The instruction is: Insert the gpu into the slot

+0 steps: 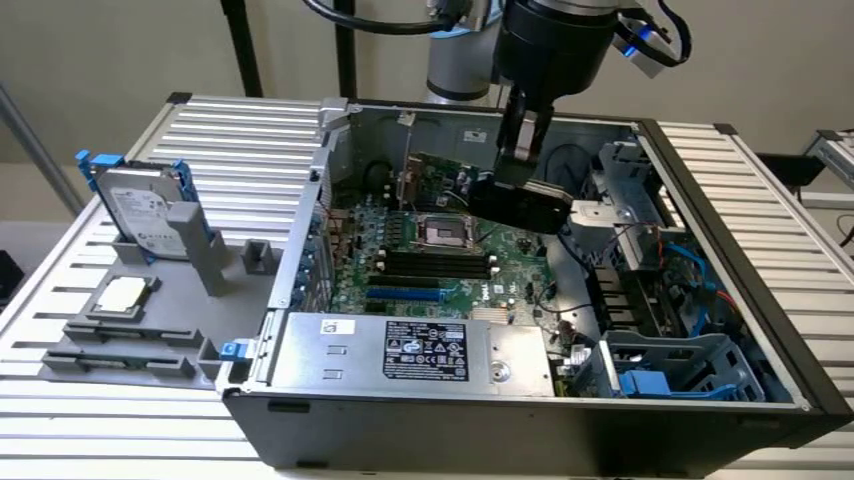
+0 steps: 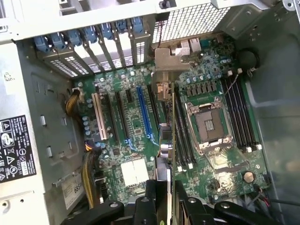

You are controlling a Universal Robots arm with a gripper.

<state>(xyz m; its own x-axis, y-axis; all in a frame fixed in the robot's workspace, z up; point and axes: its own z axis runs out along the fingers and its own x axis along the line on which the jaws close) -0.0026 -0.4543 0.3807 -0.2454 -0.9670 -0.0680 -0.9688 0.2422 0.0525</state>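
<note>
My gripper (image 1: 514,178) is shut on the gpu (image 1: 447,180), a green card with a black shroud. It holds the card on edge above the motherboard, inside the open computer case. The blue slot (image 1: 404,295) lies lower on the board, towards the power-supply box and apart from the card. In the wrist view the gpu (image 2: 165,89) appears edge-on, its metal bracket towards the case's rear openings. There the card hangs between the blue slot (image 2: 144,115) and the CPU socket (image 2: 208,126). My fingers (image 2: 154,199) clamp it, and the gripper (image 2: 169,200) sits astride the card.
The silver power-supply box (image 1: 414,350) borders the board near the blue slot. Black memory slots (image 1: 430,262) and the CPU socket (image 1: 445,232) sit mid-board. A blue drive cage (image 1: 667,370) and cables fill the case's right side. A hard drive (image 1: 140,210) and a CPU chip (image 1: 123,295) rest on fixtures outside.
</note>
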